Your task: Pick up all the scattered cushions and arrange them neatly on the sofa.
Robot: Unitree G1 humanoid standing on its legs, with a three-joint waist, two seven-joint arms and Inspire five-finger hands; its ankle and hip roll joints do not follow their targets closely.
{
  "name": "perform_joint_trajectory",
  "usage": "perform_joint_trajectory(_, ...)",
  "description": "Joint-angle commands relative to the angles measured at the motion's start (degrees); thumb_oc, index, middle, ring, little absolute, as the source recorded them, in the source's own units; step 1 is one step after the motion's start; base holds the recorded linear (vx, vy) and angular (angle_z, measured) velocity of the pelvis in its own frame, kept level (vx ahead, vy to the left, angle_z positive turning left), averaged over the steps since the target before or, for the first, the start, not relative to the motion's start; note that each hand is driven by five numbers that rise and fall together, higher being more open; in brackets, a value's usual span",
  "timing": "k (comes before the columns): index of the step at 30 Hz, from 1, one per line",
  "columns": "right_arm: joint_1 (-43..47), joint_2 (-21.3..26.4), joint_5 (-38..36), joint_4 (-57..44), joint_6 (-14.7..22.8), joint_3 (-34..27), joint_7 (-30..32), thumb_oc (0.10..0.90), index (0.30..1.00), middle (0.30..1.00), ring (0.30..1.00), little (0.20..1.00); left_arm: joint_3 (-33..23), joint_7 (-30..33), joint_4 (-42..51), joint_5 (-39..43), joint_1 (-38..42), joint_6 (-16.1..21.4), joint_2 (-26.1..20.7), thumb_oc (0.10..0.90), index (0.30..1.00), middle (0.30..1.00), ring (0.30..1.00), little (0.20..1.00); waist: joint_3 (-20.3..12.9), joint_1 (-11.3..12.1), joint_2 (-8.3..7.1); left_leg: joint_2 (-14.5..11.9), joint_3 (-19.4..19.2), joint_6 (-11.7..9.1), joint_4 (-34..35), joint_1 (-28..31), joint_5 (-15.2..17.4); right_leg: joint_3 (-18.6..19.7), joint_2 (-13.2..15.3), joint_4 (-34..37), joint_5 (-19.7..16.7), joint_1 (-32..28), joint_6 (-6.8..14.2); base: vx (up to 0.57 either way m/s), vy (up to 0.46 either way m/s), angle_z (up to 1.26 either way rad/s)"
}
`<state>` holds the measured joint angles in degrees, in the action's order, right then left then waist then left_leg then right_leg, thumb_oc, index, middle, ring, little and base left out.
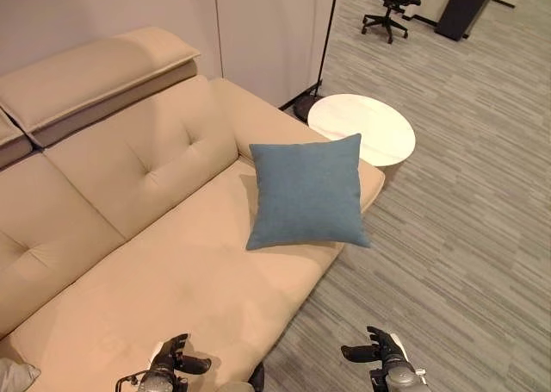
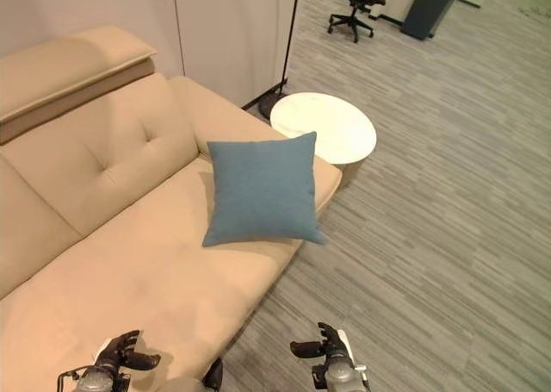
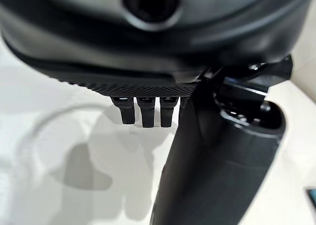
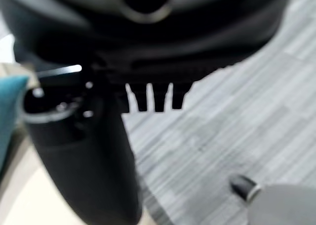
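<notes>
A blue square cushion [image 1: 307,194] rests tilted on the right end of the beige sofa [image 1: 172,271], leaning against the low armrest. My left hand [image 1: 168,366] hovers at the near edge of the picture over the front of the sofa seat, open and empty. In its wrist view, straight fingers [image 3: 143,111] hang above the pale seat. My right hand [image 1: 383,357] hovers open over the grey carpet beside the sofa front, holding nothing. Its wrist view has the fingers [image 4: 148,99] extended over the carpet and a sliver of the blue cushion [image 4: 7,116]. Both hands are well short of the cushion.
A round white side table [image 1: 366,127] stands just past the sofa's armrest. A floor lamp's pole [image 1: 325,39] rises behind it. An office chair [image 1: 392,4] and a dark bin [image 1: 463,9] stand far off. A pale grey fabric corner [image 1: 10,376] shows on the sofa's left.
</notes>
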<state>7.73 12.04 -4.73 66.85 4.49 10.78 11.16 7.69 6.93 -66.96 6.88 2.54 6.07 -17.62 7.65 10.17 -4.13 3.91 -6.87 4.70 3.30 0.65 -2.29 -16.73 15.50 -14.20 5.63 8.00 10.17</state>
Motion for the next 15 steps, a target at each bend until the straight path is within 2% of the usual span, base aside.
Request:
perform_joint_trajectory(1, 1.61, 3.77, 0.73, -1.88, 1.34, -0.48, 0.89, 0.8, 0.9, 0.9, 0.9, 0.9, -1.67, 0.53, -1.44, 0.66, -1.02, 1.41, 0.61, 0.8, 0.9, 0.9, 0.9, 0.9, -0.1, 1.93, 1.9, -3.68, 9.23, -3.04, -4.68, -2.93, 5.09, -0.01, -2.07, 5.45, -8.27, -1.43, -1.32, 0.18, -0.256, 0.1)
perform_joint_trajectory(2, 1.74, 3.91, 0.78, -2.13, 1.38, -0.48, 0.79, 0.8, 0.9, 0.9, 0.9, 0.9, -1.96, 0.85, -2.3, 1.1, -1.0, 1.56, 0.59, 0.8, 0.9, 0.9, 0.9, 0.9, 0.28, 1.83, 1.6, -4.58, 9.79, -4.05, -4.95, -2.36, 5.75, 0.62, -0.07, 6.32, -11.34, -0.18, -0.35, 0.23, -0.335, 0.08)
perform_joint_trajectory(4, 1.64, 3.87, 0.8, -2.25, 1.25, -0.48, 0.6, 0.8, 0.9, 0.9, 0.9, 0.9, -1.98, 0.84, -2.49, 1.1, -1.05, 1.56, 0.57, 0.8, 0.9, 0.9, 0.9, 0.9, 0.24, 1.72, 1.33, -4.85, 9.98, -4.51, -4.98, -1.92, 6.11, 0.38, -0.36, 7.85, -10.75, -1.16, -0.26, 0.15, -0.208, 0.02)
perform_joint_trajectory(6, 1.49, 3.86, 1.2, -2.15, 1.35, 0.01, 0.68, 0.8, 0.9, 0.9, 0.9, 0.9, -2.37, 0.98, -3.22, 1.1, -1.38, 1.66, 0.84, 0.8, 0.9, 0.9, 0.9, 0.9, -0.54, 1.82, 0.34, -5.86, 10.2, -5.82, -4.79, -0.95, 6.55, -0.79, -1.06, 10.54, -10.63, -2.72, 0.19, 0.21, -0.282, 0.02)
perform_joint_trajectory(7, 1.18, 4.02, 1.38, -2.17, 1.54, 0.52, 0.83, 0.8, 0.9, 0.9, 0.9, 0.9, -2.28, 1.1, -3.13, 1.69, -1.49, 1.68, 1.24, 0.8, 0.9, 0.9, 0.9, 0.9, -1.07, 1.56, 0.23, -8.52, 11.06, -7.29, -4.77, -0.71, 6.02, -0.39, -3.13, 11.49, -9.94, -3.17, -0.74, 0.21, -0.298, 0.0)
perform_joint_trajectory(8, 1.18, 4.01, 1.38, -2.17, 1.54, 0.52, 0.83, 0.8, 0.9, 0.9, 0.9, 0.9, -2.29, 1.1, -3.13, 1.69, -1.49, 1.68, 1.24, 0.8, 0.9, 0.9, 0.9, 0.9, -1.11, 1.54, 0.22, -8.51, 11.08, -7.29, -4.78, -0.76, 6.01, -0.41, -3.12, 11.49, -9.94, -3.14, -0.74, 0.18, -0.384, 0.02)
perform_joint_trajectory(10, 1.41, 5.26, 0.21, -2.42, 2.21, 0.14, 1.51, 0.8, 0.9, 0.9, 0.9, 0.9, -1.43, 1.13, -2.59, 2.65, -0.5, 1.91, 2.09, 0.8, 0.9, 0.9, 0.9, 0.9, -0.49, 0.88, 0.18, -10.63, 10.7, -9.06, -8.94, -4.2, 5.17, -2.61, -5.03, 13.73, -8.59, -4.83, -2.09, 0.07, -0.26, 0.09)
perform_joint_trajectory(11, 1.41, 5.26, 0.21, -2.42, 2.21, 0.14, 1.51, 0.8, 0.9, 0.9, 0.9, 0.9, -1.43, 1.13, -2.59, 2.65, -0.51, 1.91, 2.09, 0.8, 0.9, 0.9, 0.9, 0.9, -0.53, 0.84, 0.16, -10.62, 10.74, -9.06, -8.95, -4.27, 5.16, -2.64, -5.01, 13.72, -8.59, -4.78, -2.08, 0.03, -0.194, 0.27)
perform_joint_trajectory(12, 1.19, 6.11, -0.87, -2.38, 2.26, -0.72, 2.2, 0.8, 0.9, 0.9, 0.9, 0.9, -0.71, 1.23, -1.87, 2.82, 0.68, 1.86, 2.77, 0.8, 0.9, 0.9, 0.9, 0.9, 0.11, 0.07, 0.0, -12.49, 6.51, -9.34, -13.03, -6.65, 4.07, -4.87, -5.55, 15.06, -7.67, -6.25, -3.3, 0.04, -0.175, 0.19)
perform_joint_trajectory(14, 1.03, 6.27, -1.22, -2.27, 2.26, -0.93, 2.34, 0.8, 0.9, 0.9, 0.9, 0.9, -0.28, 1.2, -1.45, 2.78, 1.17, 1.88, 3.04, 0.8, 0.9, 0.9, 0.9, 0.9, 0.46, -0.29, -0.29, -12.87, 5.28, -9.23, -15.19, -7.73, 3.67, -5.8, -5.79, 15.68, -7.5, -7.1, -3.78, 0.06, -0.163, 0.54)
perform_joint_trajectory(15, 0.66, 6.42, -1.72, -1.94, 2.39, -1.22, 2.3, 0.8, 0.9, 0.9, 0.9, 0.9, 0.52, 0.91, -0.88, 2.35, 1.75, 1.91, 3.35, 0.8, 0.9, 0.9, 0.9, 0.9, 0.88, -0.44, -0.85, -10.71, 5.31, -8.64, -17.79, -9.26, 4.77, -5.99, -6.47, 17.23, -7.4, -8.6, -4.12, 0.11, -0.135, 0.49)
